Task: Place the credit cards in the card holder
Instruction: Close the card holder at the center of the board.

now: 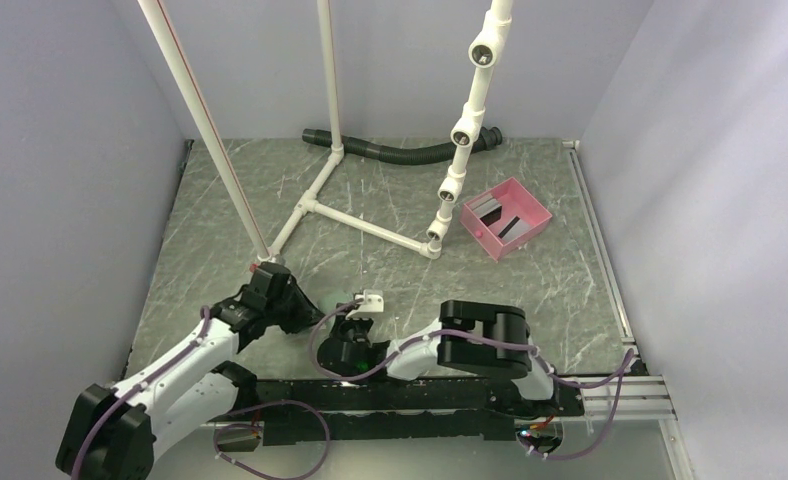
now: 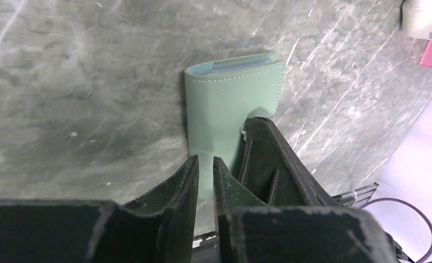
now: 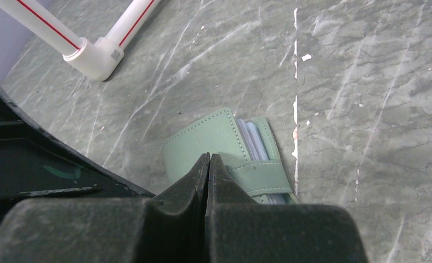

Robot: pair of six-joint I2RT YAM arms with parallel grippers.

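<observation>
So the left gripper (image 2: 205,161) has its jaws almost together with just a sliver of a gap, parked at the near edge of the sage-green card holder (image 2: 233,98). Honestly can't tell if it's pinching it or not. The holder lies flat and folded, stretching away right in front of those tips. The right gripper (image 3: 209,158) is clenched tight, tips down on the holder. The credit cards (image 1: 490,208) sit in the pink tray (image 1: 520,240), well beyond it and off to its right.
</observation>
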